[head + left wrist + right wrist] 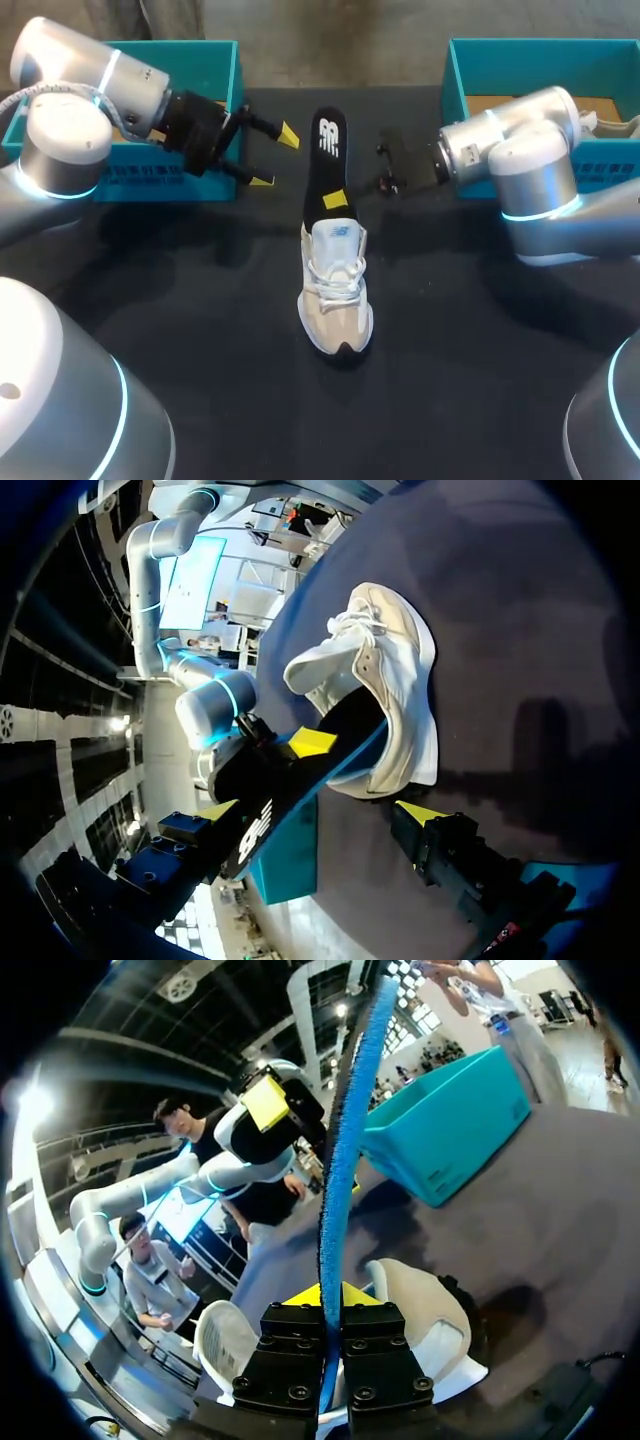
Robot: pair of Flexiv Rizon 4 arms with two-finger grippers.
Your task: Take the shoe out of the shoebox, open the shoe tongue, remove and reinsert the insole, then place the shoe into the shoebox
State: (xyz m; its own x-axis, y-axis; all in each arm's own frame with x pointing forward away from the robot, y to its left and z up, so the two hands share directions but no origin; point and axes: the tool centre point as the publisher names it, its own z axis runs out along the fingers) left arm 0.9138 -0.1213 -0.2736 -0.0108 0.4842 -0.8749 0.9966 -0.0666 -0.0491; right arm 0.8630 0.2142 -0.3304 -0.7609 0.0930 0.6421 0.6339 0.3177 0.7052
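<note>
right pincer (337, 200) is clamping the insole (326, 150) behind the shoe (337, 290) heel, left pincer (275, 158) is hanging apart nearby; I'd be keeping it in line with the shoe

Black table (200, 300) holds 1 white shoe (337, 300), left shoebox (150, 175) and right shoebox (460, 80).

Insole (327, 160) in shoe (337, 300) — shoeboxes (455, 85) behind

One shoe (336, 300), finished in white and cream with beige panels and black toe edge. One insole (326, 160), black, marked with a white logo, edged blue. The left shoebox (200, 50) and right shoebox (456, 85) are coloured teal. The table (450, 340) is covered in black. The left gripper (275, 158) and right gripper (328, 1298) are black, tipped yellow.
</note>
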